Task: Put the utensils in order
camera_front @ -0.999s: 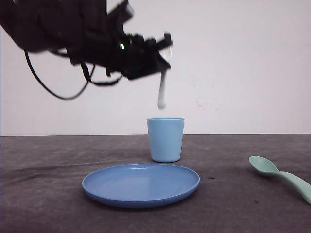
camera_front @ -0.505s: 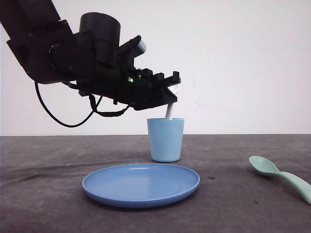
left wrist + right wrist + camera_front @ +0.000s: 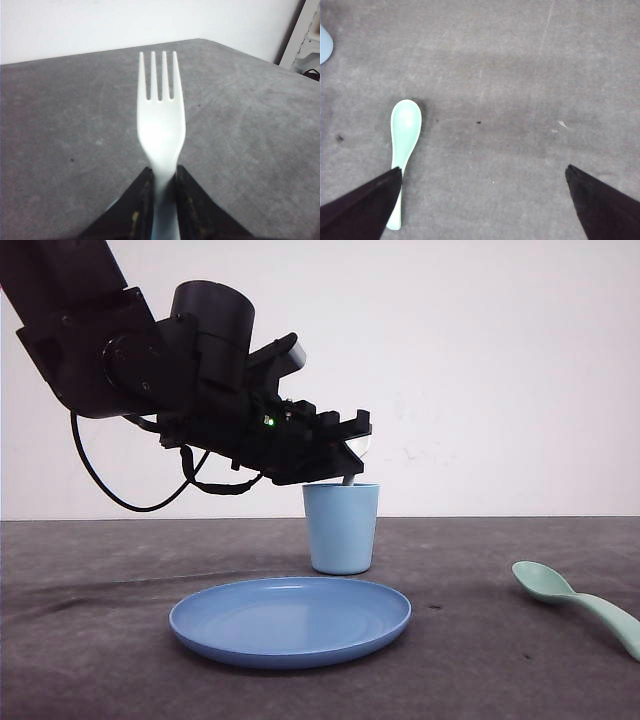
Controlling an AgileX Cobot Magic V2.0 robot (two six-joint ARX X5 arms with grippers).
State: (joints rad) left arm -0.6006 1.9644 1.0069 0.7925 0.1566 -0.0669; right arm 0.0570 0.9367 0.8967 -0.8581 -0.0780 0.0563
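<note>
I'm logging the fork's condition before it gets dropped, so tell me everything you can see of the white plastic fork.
The small white plastic fork looks smooth, glossy and intact, with four straight, evenly spaced tines above a rounded neck. The left end effector is shut on its handle, one black finger pressing each side. In the front view, tines point up and the handle reaches down into the light blue plastic cup; whether it touches the cup cannot be told.
</note>
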